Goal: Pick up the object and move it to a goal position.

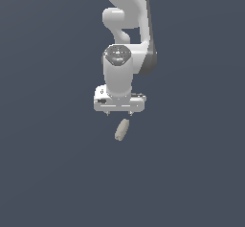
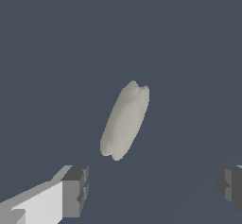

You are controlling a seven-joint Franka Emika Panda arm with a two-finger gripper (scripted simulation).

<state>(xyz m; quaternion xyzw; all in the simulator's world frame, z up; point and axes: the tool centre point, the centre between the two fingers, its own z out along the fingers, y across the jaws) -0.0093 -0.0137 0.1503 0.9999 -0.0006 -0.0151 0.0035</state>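
From the exterior view, the white arm hangs over the plain dark desk (image 1: 48, 173), its gripper (image 1: 119, 112) just above the object (image 1: 122, 129), which lies a little ahead of it, long axis slightly tilted.

Through the wrist view, the fingers (image 2: 75, 190) stand spread wide and empty. The object (image 2: 125, 120) lies beyond the gap, untouched; I'd judge an advance is needed before closing.

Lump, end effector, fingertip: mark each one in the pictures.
Lump (image 2: 125, 121): wrist view, middle of its body.
End effector (image 2: 153, 190): wrist view, open gap midway between the fingertips.
Fingertip (image 2: 75, 190): wrist view, grey pad face, apart from the lump.
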